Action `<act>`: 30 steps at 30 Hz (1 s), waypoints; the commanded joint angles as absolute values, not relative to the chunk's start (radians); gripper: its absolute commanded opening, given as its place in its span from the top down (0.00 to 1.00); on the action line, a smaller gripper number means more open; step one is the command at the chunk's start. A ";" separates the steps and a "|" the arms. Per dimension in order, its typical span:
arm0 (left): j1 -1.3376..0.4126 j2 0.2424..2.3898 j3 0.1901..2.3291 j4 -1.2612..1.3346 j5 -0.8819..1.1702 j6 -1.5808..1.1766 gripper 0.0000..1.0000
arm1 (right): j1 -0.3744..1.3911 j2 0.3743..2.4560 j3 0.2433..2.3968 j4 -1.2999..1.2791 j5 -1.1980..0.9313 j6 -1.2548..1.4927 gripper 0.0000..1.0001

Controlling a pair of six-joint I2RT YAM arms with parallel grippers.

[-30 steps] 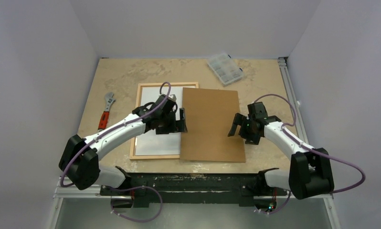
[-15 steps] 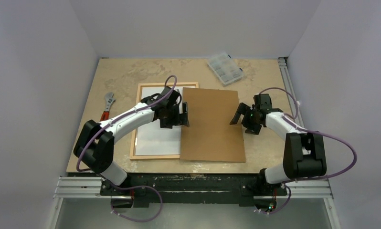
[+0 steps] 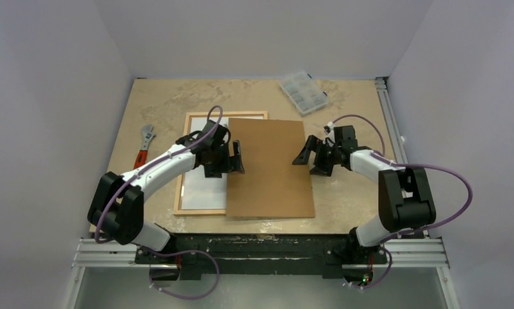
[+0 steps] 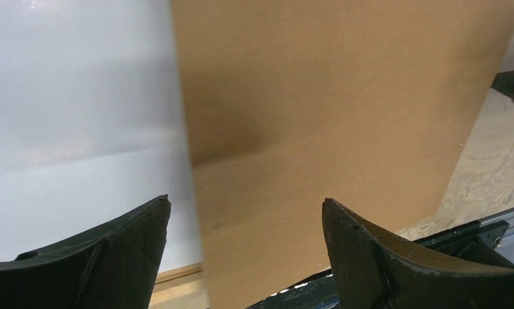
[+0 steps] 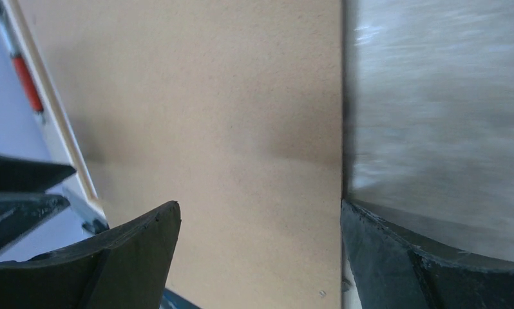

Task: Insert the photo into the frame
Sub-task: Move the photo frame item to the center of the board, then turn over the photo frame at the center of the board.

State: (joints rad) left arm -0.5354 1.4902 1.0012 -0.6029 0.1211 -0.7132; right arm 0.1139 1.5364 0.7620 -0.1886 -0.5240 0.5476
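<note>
Soft overhead light leaves the top view crisp. The large rectangular white-backed photo looks washed out, a soft shadow dims the flat brown backing board, and the beige marbled surface smears with motion blur.

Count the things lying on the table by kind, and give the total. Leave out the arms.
frame: 1
photo, white side up, in the frame: 1
brown board: 1
wrench: 1
clear compartment box: 1
Total: 5
</note>
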 commanded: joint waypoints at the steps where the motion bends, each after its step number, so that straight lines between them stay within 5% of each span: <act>1: -0.528 1.413 0.990 -0.631 0.074 -0.688 0.15 | 0.242 1.540 0.796 -0.090 -0.642 0.599 0.08; 11: -0.529 1.313 0.881 -0.614 0.058 -0.745 0.14 | 0.308 1.415 0.788 -0.020 -0.641 0.702 0.08; 19: -0.530 1.292 0.838 -0.583 0.100 -0.771 0.15 | 0.279 1.403 0.743 -0.162 -0.410 0.693 0.12; 30: -0.557 1.211 0.796 -0.516 0.166 -0.832 0.16 | 0.199 1.636 0.684 0.134 -0.668 0.757 0.25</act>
State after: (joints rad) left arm -0.5453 1.2404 0.7891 -0.5617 0.1349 -0.8062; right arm 0.2176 1.5631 0.6868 -0.0174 -0.5682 0.7319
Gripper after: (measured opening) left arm 0.841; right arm 0.773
